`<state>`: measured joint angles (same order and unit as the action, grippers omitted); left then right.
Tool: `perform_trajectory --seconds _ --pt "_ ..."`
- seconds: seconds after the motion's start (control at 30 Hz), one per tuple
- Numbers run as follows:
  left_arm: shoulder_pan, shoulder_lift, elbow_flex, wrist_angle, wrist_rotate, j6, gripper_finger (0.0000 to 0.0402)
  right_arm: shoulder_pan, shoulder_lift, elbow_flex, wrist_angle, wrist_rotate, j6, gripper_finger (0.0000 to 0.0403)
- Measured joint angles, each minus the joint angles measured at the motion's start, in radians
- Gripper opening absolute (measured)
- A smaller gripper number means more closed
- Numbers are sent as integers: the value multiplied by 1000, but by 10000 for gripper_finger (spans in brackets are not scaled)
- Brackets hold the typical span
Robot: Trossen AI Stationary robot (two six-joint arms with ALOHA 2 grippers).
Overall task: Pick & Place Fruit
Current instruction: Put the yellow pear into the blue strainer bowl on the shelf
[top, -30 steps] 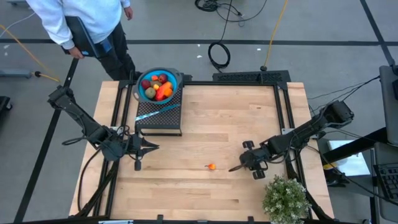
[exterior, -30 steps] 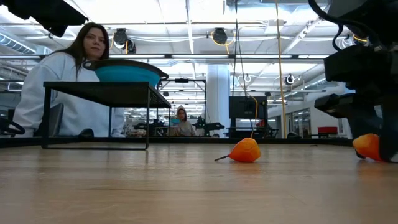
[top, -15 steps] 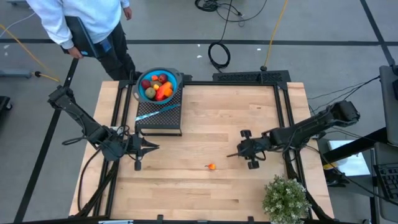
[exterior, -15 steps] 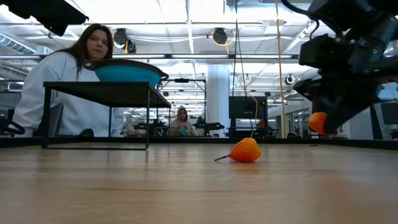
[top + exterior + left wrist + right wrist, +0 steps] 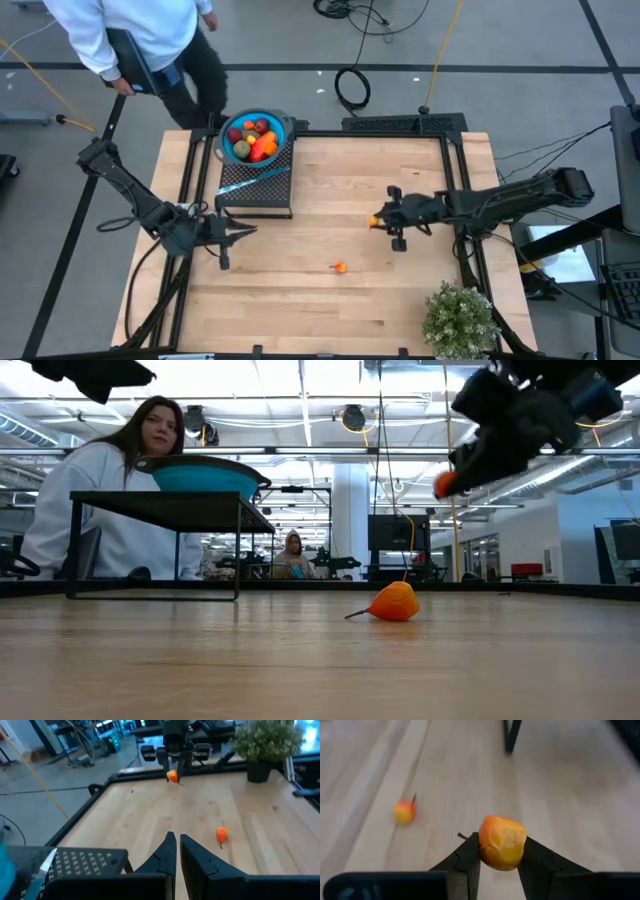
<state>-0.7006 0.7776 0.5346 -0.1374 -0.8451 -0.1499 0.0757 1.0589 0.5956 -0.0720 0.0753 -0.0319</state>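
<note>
While clamped in the right gripper (image 5: 377, 221), one orange fruit (image 5: 502, 842) now lifted clear, carried toward the bowl (image 5: 281, 127) at the table's far-left corner; left gripper (image 5: 250, 232) shut, idle; second orange fruit (image 5: 340, 267) lying mid-table

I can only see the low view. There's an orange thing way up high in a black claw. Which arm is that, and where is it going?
Observer: That is the right gripper, shut on a small orange fruit, lifted over the middle of the table. I cannot tell where it is heading.
Operator: Is anything in the blue bowl? I only see its side.
Observer: Yes, from above the blue bowl holds several fruits, red, yellow and orange.
Operator: What is the other arm doing?
Observer: The left gripper is shut and empty, raised at the table's left side near the black rack.
</note>
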Motion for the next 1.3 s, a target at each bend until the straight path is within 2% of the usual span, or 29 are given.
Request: perform_trajectory --seconds 0.17,0.43,0.6,0.83,1.0,1.3 --pt "0 0 0 75 -14 50 26 -28 -47 7 110 -13 21 95" --pt "0 -34 0 218 -21 123 26 -37 -43 149 107 -26 23 95" --pt "0 -89 0 222 -22 113 26 -39 -18 242 88 -25 18 95" --pt "0 -165 0 223 -22 110 26 -70 81 364 86 -29 15 95" --pt "0 -202 0 224 -22 114 26 -98 179 470 83 -80 -12 95" --pt "-2 -212 0 217 -10 117 26 -162 366 693 17 -81 -61 95"
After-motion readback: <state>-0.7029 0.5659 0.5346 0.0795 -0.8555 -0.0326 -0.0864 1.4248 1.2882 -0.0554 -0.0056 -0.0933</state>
